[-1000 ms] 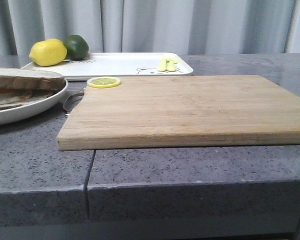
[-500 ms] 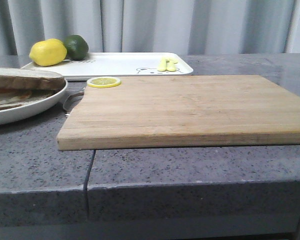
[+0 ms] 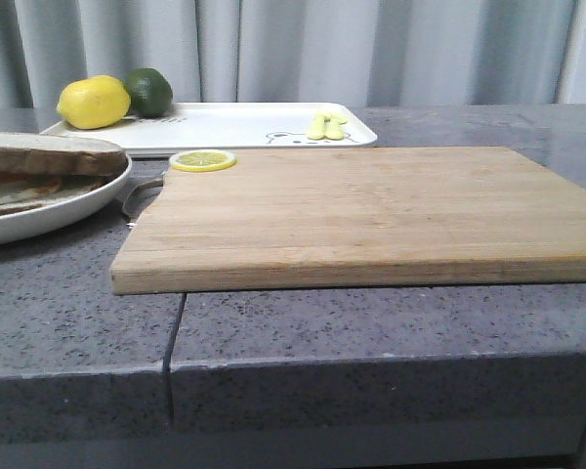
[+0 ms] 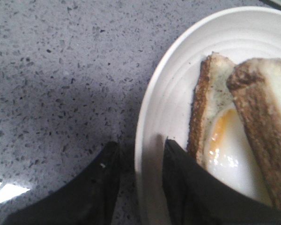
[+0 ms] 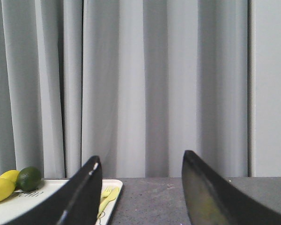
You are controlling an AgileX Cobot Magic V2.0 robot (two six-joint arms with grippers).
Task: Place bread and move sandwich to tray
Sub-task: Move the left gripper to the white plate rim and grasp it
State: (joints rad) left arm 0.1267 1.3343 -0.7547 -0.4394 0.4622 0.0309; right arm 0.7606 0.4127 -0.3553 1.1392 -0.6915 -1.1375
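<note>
The sandwich (image 3: 20,186) lies on a shallow white plate (image 3: 49,217) at the left edge of the front view. In the left wrist view its lower slice carries a fried egg (image 4: 225,150) with an orange yolk. A brown-crusted slice of bread (image 4: 267,122) leans on top, also seen as bread (image 3: 49,154). My left gripper (image 4: 140,147) straddles the plate's rim (image 4: 152,140), one finger on the counter side and one inside the plate, still part open. The white tray (image 3: 234,125) lies at the back. My right gripper (image 5: 140,159) hangs open in the air, facing the curtain.
A bamboo cutting board (image 3: 361,210) fills the middle of the grey counter (image 3: 78,322), with a lemon slice (image 3: 203,159) at its far left corner. On the tray sit a lemon (image 3: 93,102), a lime (image 3: 149,90) and a yellow fork (image 3: 326,125). Neither arm shows in the front view.
The plate with the sandwich has shifted very slightly down and left in the front view. Nothing else has moved.
</note>
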